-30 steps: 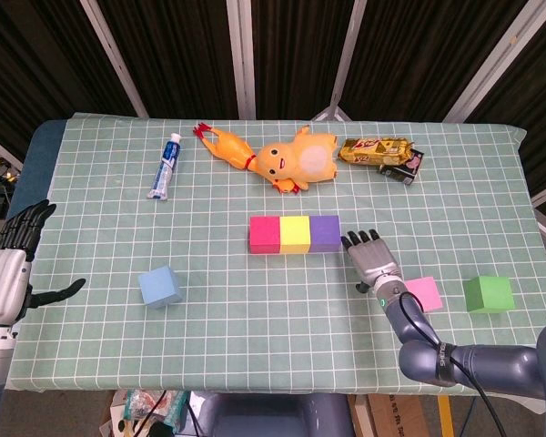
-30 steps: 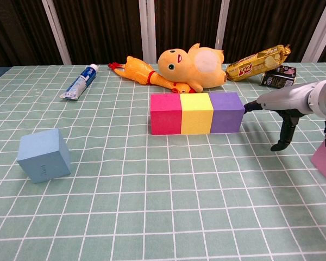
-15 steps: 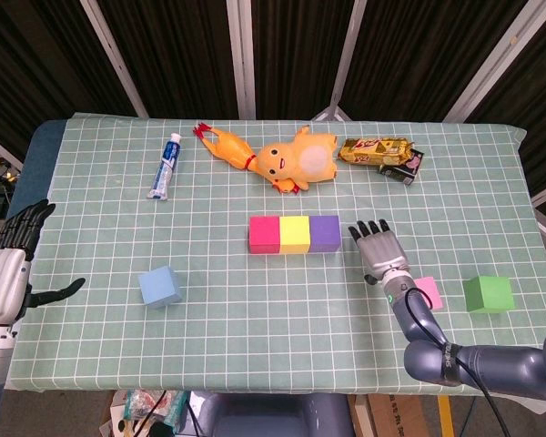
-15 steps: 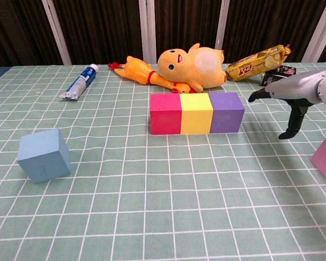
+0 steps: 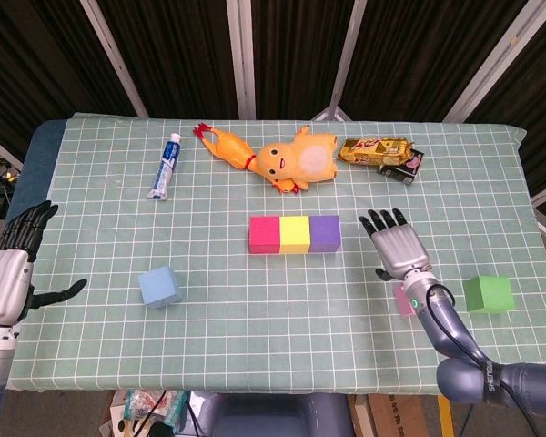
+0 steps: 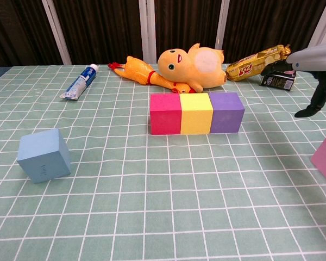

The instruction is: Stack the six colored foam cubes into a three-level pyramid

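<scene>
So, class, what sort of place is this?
Probably a robot test lab: a table under a green grid-patterned cloth, dark folding screens behind it, and staged props such as a row of red, yellow and purple foam cubes and a yellow plush toy.

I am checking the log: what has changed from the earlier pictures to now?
The right hand, open and empty, drew away rightward from the purple cube and now hides more of the pink cube. Left hand and the cube row stayed put.
</scene>
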You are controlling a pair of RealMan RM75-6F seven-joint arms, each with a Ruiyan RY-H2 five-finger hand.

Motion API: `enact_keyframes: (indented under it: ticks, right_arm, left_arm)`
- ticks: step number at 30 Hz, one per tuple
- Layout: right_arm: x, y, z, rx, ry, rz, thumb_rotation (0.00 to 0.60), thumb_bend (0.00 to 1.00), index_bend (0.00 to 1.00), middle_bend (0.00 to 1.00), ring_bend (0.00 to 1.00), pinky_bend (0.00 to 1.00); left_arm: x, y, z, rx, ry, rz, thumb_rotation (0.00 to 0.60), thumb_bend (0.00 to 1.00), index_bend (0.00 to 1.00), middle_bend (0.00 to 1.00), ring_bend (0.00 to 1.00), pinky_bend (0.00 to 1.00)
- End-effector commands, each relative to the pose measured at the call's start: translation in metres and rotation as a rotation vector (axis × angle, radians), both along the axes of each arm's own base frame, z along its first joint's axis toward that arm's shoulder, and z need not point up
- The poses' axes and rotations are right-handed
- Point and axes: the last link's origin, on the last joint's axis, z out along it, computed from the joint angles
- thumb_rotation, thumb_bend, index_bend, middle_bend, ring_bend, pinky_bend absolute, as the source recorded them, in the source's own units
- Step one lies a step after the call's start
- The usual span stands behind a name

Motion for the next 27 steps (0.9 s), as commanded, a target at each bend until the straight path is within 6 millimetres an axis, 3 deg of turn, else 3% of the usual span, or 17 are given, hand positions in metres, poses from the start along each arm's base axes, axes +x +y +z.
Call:
enact_keyframes:
  ticks: [1, 12, 21, 27]
  right_arm:
    - [-0.01, 0.014, 0.016, 0.002, -0.015, 0.015, 0.6, 0.27, 0.0, 0.0, 0.01, 0.0]
    - [-0.046, 0.041, 0.035, 0.059, 0.046, 0.034, 0.6, 0.27, 0.0, 0.0, 0.01, 0.0]
    - [-0.081, 0.059, 0.034, 0.076, 0.079, -0.013, 0.6, 0.27, 0.0, 0.0, 0.0, 0.0]
    - [-0.094, 0.065, 0.031, 0.077, 0.073, -0.04, 0.6, 0.27, 0.0, 0.0, 0.0, 0.0]
  left_arm:
    - [0.0, -0.001, 0.0, -0.001, 0.002, -0.002, 0.6, 0.11, 0.0, 0.02, 0.0, 0.02]
    - [0.002, -0.002, -0.001, -0.004, 0.008, -0.009, 0.6, 0.11, 0.0, 0.02, 0.0, 0.02]
    - [0.003, -0.004, -0.002, -0.007, 0.01, -0.015, 0.6, 0.11, 0.0, 0.02, 0.0, 0.02]
    - [0.003, -0.005, -0.002, -0.004, 0.01, -0.018, 0.6, 0.11, 0.0, 0.02, 0.0, 0.02]
